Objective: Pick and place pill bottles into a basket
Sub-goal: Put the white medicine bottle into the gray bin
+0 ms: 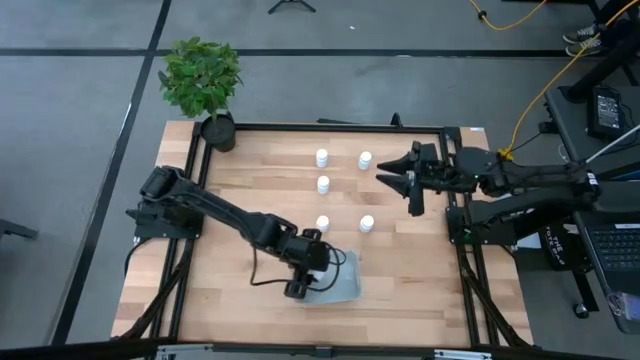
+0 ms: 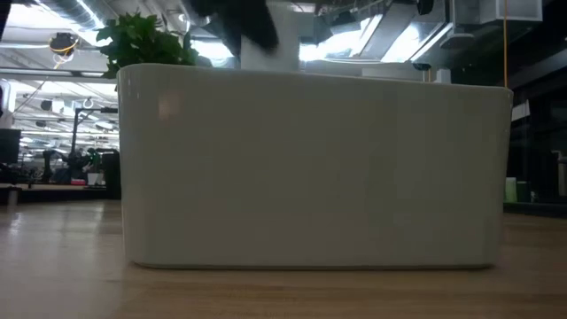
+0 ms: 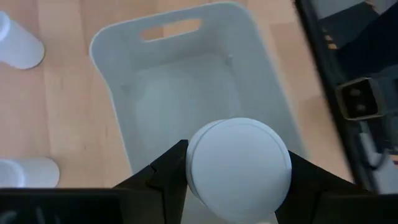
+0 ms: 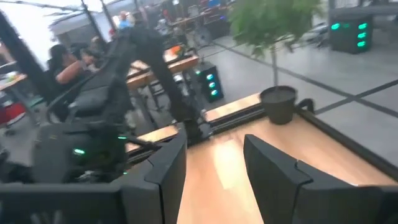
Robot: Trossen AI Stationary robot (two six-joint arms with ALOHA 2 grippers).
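Observation:
My left gripper [image 1: 320,264] hangs over the pale grey-blue basket [image 1: 345,285] near the table's front middle, shut on one white pill bottle [image 3: 239,169]. The basket's inside [image 3: 180,99] shows nothing in it. In the low view the basket's wall [image 2: 310,168] fills the picture. Several more white bottles stand upright on the wood: three at the far middle [image 1: 322,157] [image 1: 365,159] [image 1: 323,184] and two nearer the basket [image 1: 322,224] [image 1: 367,224]. My right gripper [image 1: 398,181] is open and empty at the table's right, its fingers apart in its own wrist view [image 4: 214,168]. My left gripper pinches the bottle by its round side wall [image 3: 198,168] between the two fingers [image 3: 169,169], one on each side. The fingers point down from above. The bottle's round end faces the wrist camera. It is lifted clear, over the basket's open inside.
A black pot with a green plant [image 1: 218,130] stands at the table's far left corner. A black frame rail [image 1: 330,127] runs round the table. Bare wood lies left of the basket [image 1: 220,270]. People sit at benches in the room beyond [image 4: 62,59].

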